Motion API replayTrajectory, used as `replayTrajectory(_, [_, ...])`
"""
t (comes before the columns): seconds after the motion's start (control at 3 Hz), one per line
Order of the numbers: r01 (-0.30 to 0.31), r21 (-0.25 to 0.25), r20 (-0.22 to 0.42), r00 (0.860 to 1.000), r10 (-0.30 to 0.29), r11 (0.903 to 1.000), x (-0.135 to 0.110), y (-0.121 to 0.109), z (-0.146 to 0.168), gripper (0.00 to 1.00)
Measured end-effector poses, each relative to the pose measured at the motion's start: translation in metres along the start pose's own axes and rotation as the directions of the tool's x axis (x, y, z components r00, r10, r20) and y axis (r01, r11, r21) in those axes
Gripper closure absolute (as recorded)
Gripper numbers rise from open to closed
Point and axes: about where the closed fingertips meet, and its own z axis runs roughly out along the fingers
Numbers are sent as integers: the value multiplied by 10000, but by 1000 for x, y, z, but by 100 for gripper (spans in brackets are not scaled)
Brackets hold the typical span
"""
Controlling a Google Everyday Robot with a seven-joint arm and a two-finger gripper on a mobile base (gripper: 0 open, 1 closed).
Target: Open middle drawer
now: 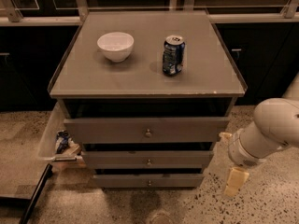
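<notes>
The grey three-drawer cabinet point(147, 85) stands in the middle of the camera view. The middle drawer point(117, 159) has a low flat front with a small round metal knob point(148, 162); it sits between the taller top drawer point(107, 130) and the narrow bottom drawer point(121, 180). Its inside does not show. My gripper point(230, 158) hangs on the white arm at the right, just off the cabinet's right side at middle-drawer height. Its cream fingers point(235, 181) are spread apart and hold nothing. It does not touch the knob.
A white bowl point(115, 45) and a blue drink can point(173, 55) stand on the cabinet top. A clear bin point(49, 136) with packets sits against the cabinet's left side. A black bar point(35, 195) lies on the speckled floor at the lower left. Dark cabinets run behind.
</notes>
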Motion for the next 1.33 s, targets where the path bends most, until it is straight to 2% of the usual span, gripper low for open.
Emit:
replayTrajectory(0.33, [-2,-7,14,10000,2,10000,0,0,1,0])
replayTrajectory(0.67, [81,-19,296,9995,-80,10000,1,1,28,0])
replayTrajectory(1.0, [442,128,614,9971,-449,9989,2,-1,62,0])
replayTrajectory(1.33, [1329,521,1431,9799,-1391,9898,4,-8,116,0])
